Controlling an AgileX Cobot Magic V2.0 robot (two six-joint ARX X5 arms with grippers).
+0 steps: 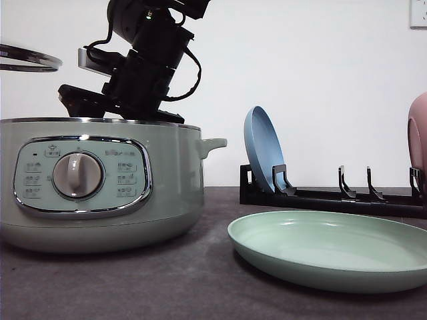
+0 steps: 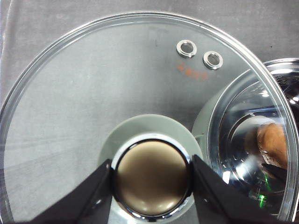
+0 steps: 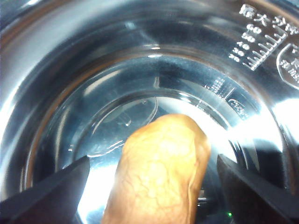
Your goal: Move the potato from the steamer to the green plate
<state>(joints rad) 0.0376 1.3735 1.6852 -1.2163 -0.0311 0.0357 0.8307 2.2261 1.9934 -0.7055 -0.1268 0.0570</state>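
1. Nearest on the dark table: green plate, empty, just right of the steamer and apart from it.
2. Steamer next, lid off. Potato down inside on the shiny inner pot, seen too through the glass in the left wrist view.
3. Right arm reaching down past the steamer rim. Right gripper spread wide, one finger on each side of the potato, with a gap on both sides; nothing held yet. Judged to be at the closing stage of the pick.
4. Risks here:
   - Smooth, rounded potato on slick steel: likely to squirt or roll out if squeezed off-centre or too near its end.
   - Shallow bite: possible drop on the lift or over the gap to the plate.
   - Too deep a reach: fingertips scraping the pot floor.
   - Lifting at a slant: potato or fingers catching the rim.
5. Lid held up and off to the steamer's left. Left gripper clamped on the knob. Smooth, chrome-ringed knob, so a slip would bring the glass down onto the table or rim; drift toward the right arm could also cause a clash.
6. Farther back: black rack with a blue plate upright in it, and a pink plate at the edge. Wide swing past the green plate could knock them.
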